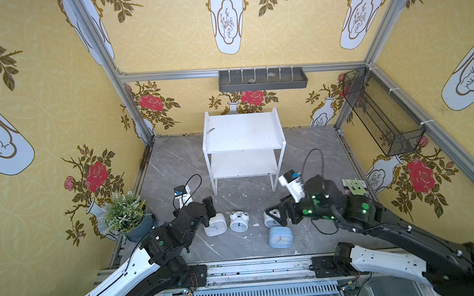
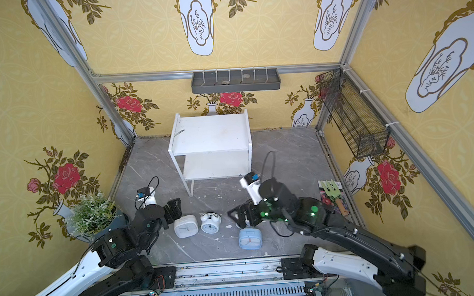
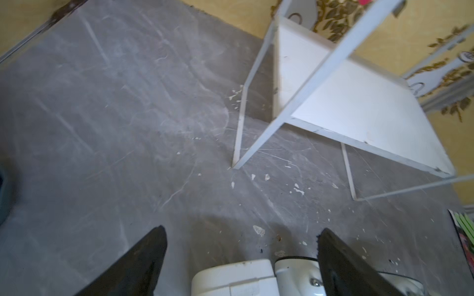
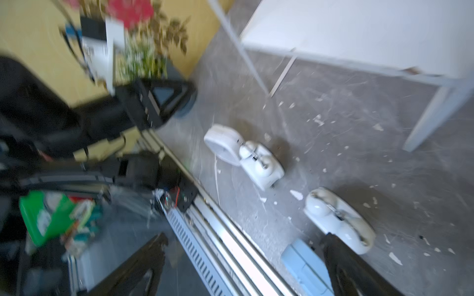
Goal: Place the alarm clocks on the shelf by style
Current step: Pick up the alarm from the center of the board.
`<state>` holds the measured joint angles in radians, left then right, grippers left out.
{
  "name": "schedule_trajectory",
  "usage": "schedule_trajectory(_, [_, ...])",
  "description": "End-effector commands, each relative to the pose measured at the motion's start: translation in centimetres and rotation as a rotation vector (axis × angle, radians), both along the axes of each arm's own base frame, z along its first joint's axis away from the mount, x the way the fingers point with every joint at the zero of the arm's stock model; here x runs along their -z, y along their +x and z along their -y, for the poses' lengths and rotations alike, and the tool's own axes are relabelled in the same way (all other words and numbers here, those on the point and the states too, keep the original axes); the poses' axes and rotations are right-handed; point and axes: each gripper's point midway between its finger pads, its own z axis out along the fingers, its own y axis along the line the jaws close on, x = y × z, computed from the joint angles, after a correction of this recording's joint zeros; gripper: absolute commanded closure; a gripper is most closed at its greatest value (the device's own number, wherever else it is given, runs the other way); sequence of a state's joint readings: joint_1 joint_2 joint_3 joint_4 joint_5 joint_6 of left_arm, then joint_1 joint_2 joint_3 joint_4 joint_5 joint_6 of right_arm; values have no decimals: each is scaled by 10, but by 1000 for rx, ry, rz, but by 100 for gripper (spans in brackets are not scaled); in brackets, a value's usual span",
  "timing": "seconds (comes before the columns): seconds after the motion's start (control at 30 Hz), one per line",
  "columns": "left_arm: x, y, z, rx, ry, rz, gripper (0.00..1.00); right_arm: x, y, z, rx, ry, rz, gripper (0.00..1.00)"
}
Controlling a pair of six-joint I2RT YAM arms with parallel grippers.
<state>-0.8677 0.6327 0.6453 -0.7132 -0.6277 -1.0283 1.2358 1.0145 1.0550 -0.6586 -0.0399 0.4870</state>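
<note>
Four alarm clocks are found on the grey table (image 1: 175, 163), all in front of the white two-tier shelf (image 1: 242, 131), which is set against the back wall. A loose row of three is formed: the white square clock (image 1: 215, 225) on the left, a round twin-bell clock (image 1: 239, 221) just beside it, and the second twin-bell clock (image 1: 270, 220) further right, partly hidden by the right arm in both top views. The light blue clock (image 1: 280, 237) is placed nearer the front edge, just beside that second bell clock.

The left hand (image 3: 242, 229) is held spread wide over the white square clock (whether a finger touches it cannot be told), and nothing is pinched. The right hand (image 4: 246, 235) is likewise spread wide and held high over the second twin-bell clock. The fingers are seen well above both that clock and the blue one, and nothing is gripped.

A potted plant (image 1: 125, 213) is stood by the left wall, and a garden tool packet (image 1: 353, 187) is laid by the right.
</note>
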Motion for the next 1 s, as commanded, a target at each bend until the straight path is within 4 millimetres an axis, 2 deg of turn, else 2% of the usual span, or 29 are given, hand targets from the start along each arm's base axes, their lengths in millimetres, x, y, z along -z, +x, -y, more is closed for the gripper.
schedule_trajectory(0.0, [10,-14,-37,-219,1,-92,5,30,-12,-41,-145,-218,177,2])
schedule_trajectory(0.07, [21,-16,-51,-302,-14,-191,4,43,-11,-72,-232,-246,210,2])
schedule_trajectory(0.2, [47,-13,-55,-340,-197,-307,9,51,-11,-116,-403,-184,222,2])
schedule_trajectory(0.3, [46,-12,-64,-386,-260,-281,9,64,12,-139,-440,-210,151,2])
schedule_trajectory(0.37, [44,-14,-68,-401,-258,-272,9,74,13,-155,-492,-239,158,0])
schedule_trajectory(0.43, [44,-15,-69,-405,-251,-277,9,80,10,-169,-547,-223,159,5])
schedule_trajectory(0.73, [50,-20,-76,-443,-234,-287,8,119,33,-185,-577,-294,212,9])
schedule_trajectory(0.83, [59,-22,-77,-464,-238,-304,8,129,34,-190,-597,-295,192,18])
schedule_trajectory(0.97, [68,-25,-76,-476,-256,-319,8,138,33,-195,-615,-294,183,22])
